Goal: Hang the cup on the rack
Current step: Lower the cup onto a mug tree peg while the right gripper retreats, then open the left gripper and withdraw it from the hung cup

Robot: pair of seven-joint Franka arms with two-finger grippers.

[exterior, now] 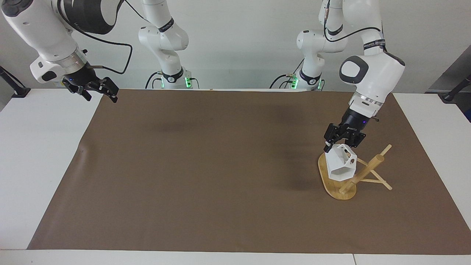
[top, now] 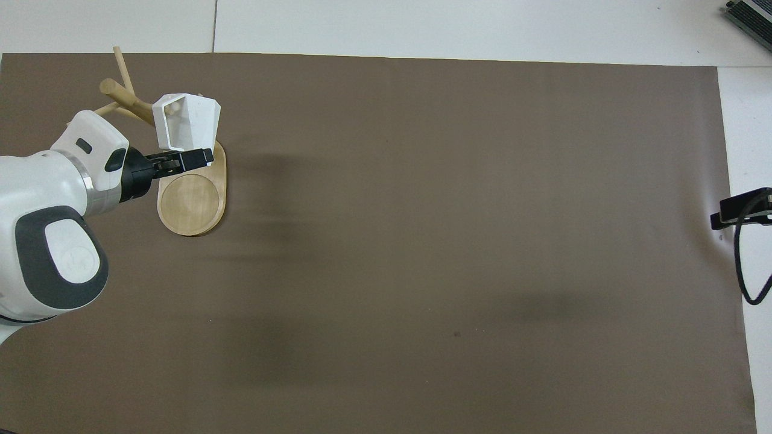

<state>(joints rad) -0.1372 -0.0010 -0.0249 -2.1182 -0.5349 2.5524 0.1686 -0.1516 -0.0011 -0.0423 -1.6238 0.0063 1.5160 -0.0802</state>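
1. Bamboo rack [exterior: 344, 186] stands on the brown mat [exterior: 206, 173] at the left arm's end of the desk [exterior: 40, 154], its post leaning and its thin pegs fanning out toward the desk's edge.

2. White cup [exterior: 341, 165] hangs in the air over the rack's oval base, tilted, with a peg tip showing inside the round hole of its handle; the overhead view shows a peg end within the handle loop too [top: 184, 120].

3. Left claw [exterior: 344, 141] is clamped on the cup's upper edge, carrying it from above [top: 181, 160].

4. Right claw [exterior: 96, 89] waits in the air over the middle of the mat's side edge at the right arm's end, fingers spread and holding nothing; only its tip shows from overhead [top: 739, 208].

5. Threading looks begun but not finished. Doing it well likely means sliding the cup along the peg's own line, toward the post, so the hole does not bind.

6. Release should probably wait until the handle sits deep on the peg; let go early and the cup could slip off the tip.

7. Pushing sideways risks tipping the light rack, so a gentle, steady feed seems wise.
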